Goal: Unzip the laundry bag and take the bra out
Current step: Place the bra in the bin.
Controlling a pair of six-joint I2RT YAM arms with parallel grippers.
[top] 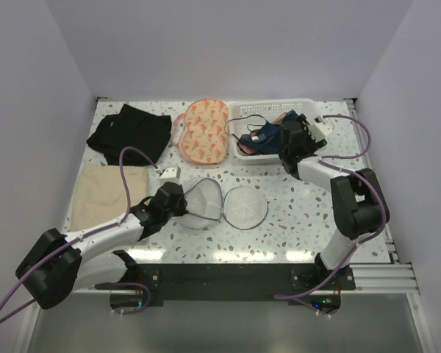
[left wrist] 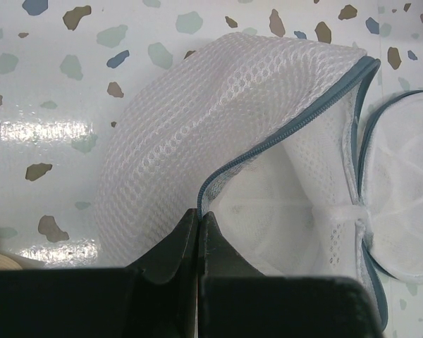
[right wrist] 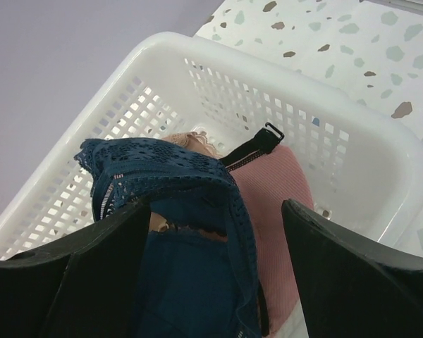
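My right tool [right wrist: 210, 211], spread open, straddles the blue bra [right wrist: 173, 176] lying in the basket [right wrist: 381, 151] just below; my left tool [left wrist: 199, 220] clenches the laundry bag [left wrist: 176, 141].

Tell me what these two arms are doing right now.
The left end effector is shut on the zipper edge of the laundry bag, which lies unzipped and spread open on the table. The right end effector hangs open over the white basket, where the blue lace bra lies on a pink garment. No bra shows inside the bag, so the removal looks done.
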